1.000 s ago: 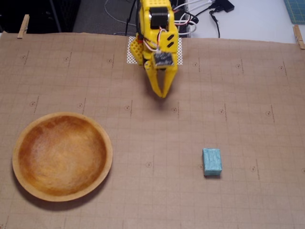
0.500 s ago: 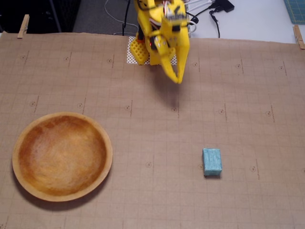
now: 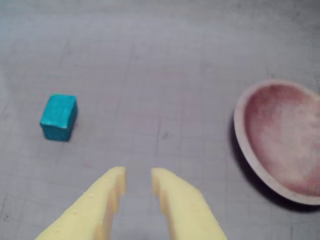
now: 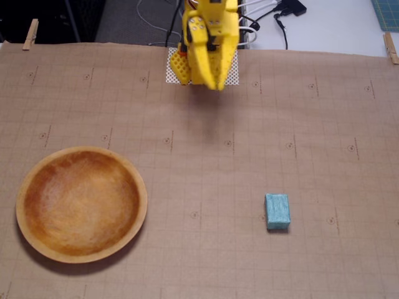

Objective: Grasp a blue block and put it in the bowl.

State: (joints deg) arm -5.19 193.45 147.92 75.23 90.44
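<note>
Wrist view shows the two yellow fingers of the gripper [image 3: 137,175] rising from the bottom edge, nearest the lens, their tips parted by a narrow gap with nothing between them, so the tool is slightly open and empty. Beyond the fingertips lies bare gridded paper [image 3: 165,90], grey in this view. Further out and to the left of the fingers sits the blue block [image 3: 59,117], resting flat on the paper with one corner turned toward the camera, well apart from the fingers. At the right edge of the same view the bowl [image 3: 239,125] is partly cut off, its pale rim curving around a reddish-brown inside, which holds nothing in the part that shows. In the fixed view, nearest the lower edge, the bowl [image 4: 138,215] sits at the left on the brown gridded paper [image 4: 299,124], whole and empty. The blue block [image 4: 277,211] lies to the right of it, well apart from the bowl, long side running up the picture. Further back, at the top centre, the gripper [image 4: 216,84] hangs from the yellow arm [image 4: 209,28] with its tips pointing down over the paper, near a white mesh patch [image 4: 234,75] at the arm's base. Behind that, cables [image 4: 268,15] trail over a pale surface.
</note>
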